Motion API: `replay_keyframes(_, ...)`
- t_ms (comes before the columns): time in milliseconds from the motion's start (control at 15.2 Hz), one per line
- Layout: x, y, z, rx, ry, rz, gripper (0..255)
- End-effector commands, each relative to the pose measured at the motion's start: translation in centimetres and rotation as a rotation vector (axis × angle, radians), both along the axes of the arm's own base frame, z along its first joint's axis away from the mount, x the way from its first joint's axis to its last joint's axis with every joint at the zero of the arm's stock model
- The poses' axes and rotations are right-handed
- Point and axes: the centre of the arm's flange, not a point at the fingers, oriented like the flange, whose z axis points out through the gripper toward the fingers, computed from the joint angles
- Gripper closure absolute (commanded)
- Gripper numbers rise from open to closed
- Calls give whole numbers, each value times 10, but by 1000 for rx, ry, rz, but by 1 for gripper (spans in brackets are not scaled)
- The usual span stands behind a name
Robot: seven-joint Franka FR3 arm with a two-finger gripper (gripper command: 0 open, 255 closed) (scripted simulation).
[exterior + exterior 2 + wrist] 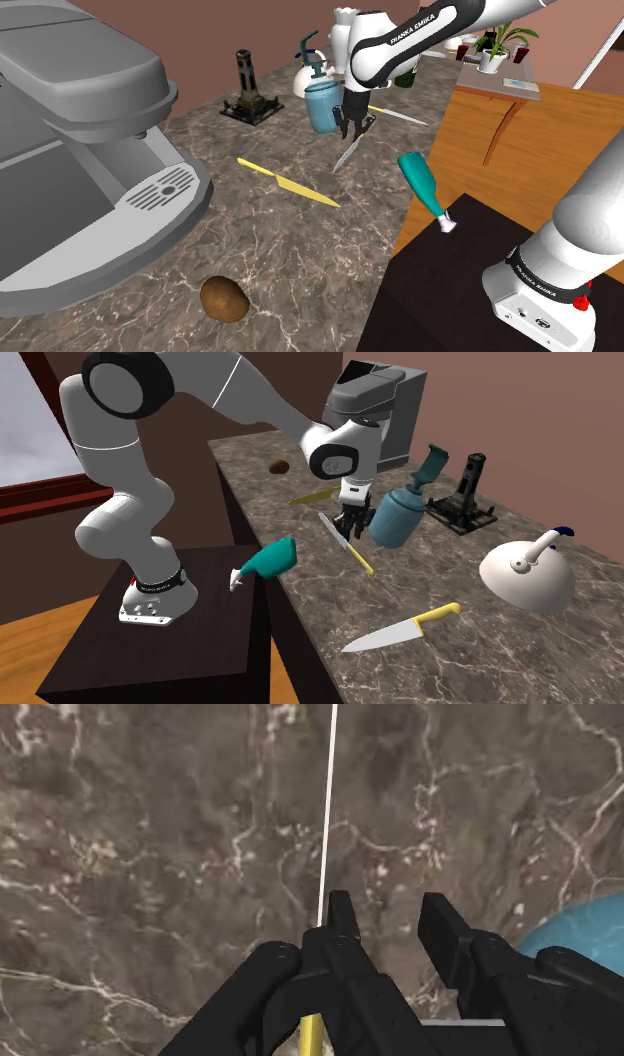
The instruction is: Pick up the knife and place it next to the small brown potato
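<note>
My gripper [353, 130] [351, 529] hangs low over the dark marble counter [300, 250], open and not holding the knife [346, 156] [336, 534]. The knife has a silver blade and a yellow handle [362, 562], and it is beside and below the fingers. In the wrist view the blade [327, 814] is a thin white line running away from the gripper [385, 919], with the yellow handle [312, 1036] tucked under the fingers. The small brown potato [225, 298] [279, 466] lies far off at the shoulder view's lower left, in front of the coffee machine.
A grey coffee machine [80, 130] fills the shoulder view's left. A blue jug [322, 105] [395, 517] stands right beside the gripper. Two more yellow-handled knives [290, 183] [400, 632] lie on the counter. A teal bottle [425, 188] lies at the counter edge and a white kettle [525, 572] sits further along.
</note>
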Motion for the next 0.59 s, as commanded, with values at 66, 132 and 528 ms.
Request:
replay_keyframes(66, -6, -35, 12, 79, -19, 1, 0)
replay_keyframes(132, -9, -53, 17, 118, -29, 1, 0)
replay_keyframes(528, -10, -59, -6, 142, -34, 1, 0)
